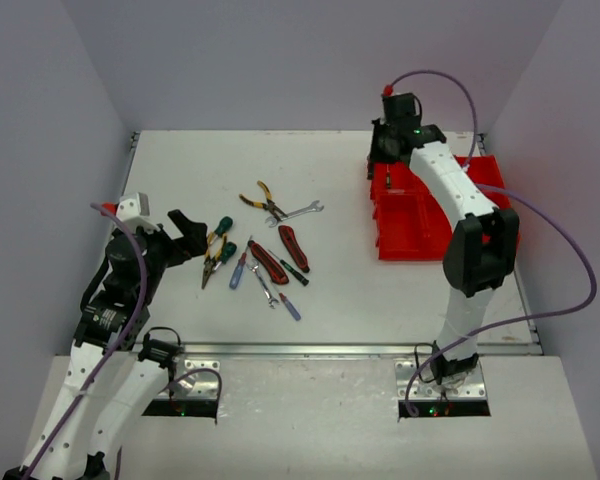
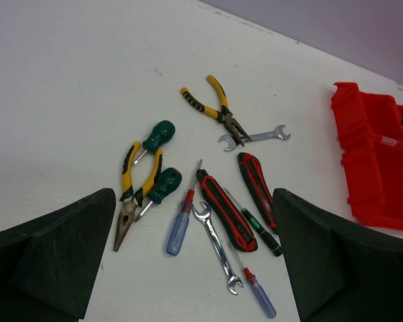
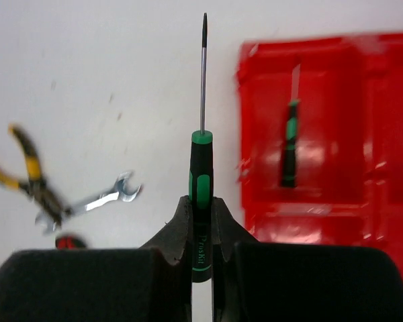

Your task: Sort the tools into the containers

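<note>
Pale walls close in a white surface [image 1: 200,170], and over its upper right the right claw [image 3: 201,209] is clamped on a slim green-and-black screwdriver [image 3: 201,171], its shaft pointing toward the top of the wrist view. In that view the tool hangs just left of the red bin [image 3: 336,67], over bare surface beside the rim rather than over a compartment. A similar green-handled screwdriver [image 3: 290,147] lies in the leftmost compartment shown. The step in hand looks like carrying this screwdriver to its place. The next move seems to call for a short shift rightward across the rim until the tool is above that same compartment, then lowering and parting the fingers. Other tools, among them yellow pliers [image 1: 264,198], a silver wrench [image 1: 302,211] and red-black utility knives [image 1: 280,255], lie heaped at the centre of the overhead view, well apart from the bin. The left claw [image 1: 188,235] hovers at centre left, jaws apart, holding nothing.
</note>
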Controlling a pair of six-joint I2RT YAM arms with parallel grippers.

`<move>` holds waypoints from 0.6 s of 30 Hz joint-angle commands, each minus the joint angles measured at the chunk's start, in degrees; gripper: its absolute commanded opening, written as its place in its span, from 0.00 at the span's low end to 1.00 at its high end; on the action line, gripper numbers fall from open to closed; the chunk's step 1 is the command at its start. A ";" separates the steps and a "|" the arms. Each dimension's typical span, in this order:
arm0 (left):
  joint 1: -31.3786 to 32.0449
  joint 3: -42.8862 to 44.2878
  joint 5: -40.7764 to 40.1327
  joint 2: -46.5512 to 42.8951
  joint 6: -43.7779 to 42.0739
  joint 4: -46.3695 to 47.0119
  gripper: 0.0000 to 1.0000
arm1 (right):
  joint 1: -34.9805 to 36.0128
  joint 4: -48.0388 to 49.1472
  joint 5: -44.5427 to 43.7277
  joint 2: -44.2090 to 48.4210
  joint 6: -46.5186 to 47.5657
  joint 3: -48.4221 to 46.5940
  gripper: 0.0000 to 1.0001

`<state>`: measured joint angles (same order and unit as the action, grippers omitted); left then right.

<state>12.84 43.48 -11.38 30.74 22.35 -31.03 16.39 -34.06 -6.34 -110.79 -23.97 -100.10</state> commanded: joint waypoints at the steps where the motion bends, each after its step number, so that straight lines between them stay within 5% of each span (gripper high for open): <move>1: 0.69 0.64 -0.15 -0.17 -0.64 2.99 1.00 | -6.09 -0.06 -3.34 -7.00 -7.02 -10.22 0.00; 7: 0.78 0.64 -0.17 0.02 -0.60 2.87 1.00 | -8.15 -0.02 -7.91 -13.72 -7.82 -15.81 0.00; 14: 0.96 0.64 -0.14 0.11 -0.64 2.85 1.00 | -8.30 3.31 -4.90 -12.86 -9.07 -8.81 0.00; 18: 1.02 0.55 -0.14 0.17 -0.64 2.90 1.00 | -8.30 5.01 -4.62 -10.24 -8.47 -5.16 0.11</move>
<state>13.19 43.48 -11.38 30.74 22.35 -31.04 8.05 -32.11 -11.28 -125.93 -31.62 -106.62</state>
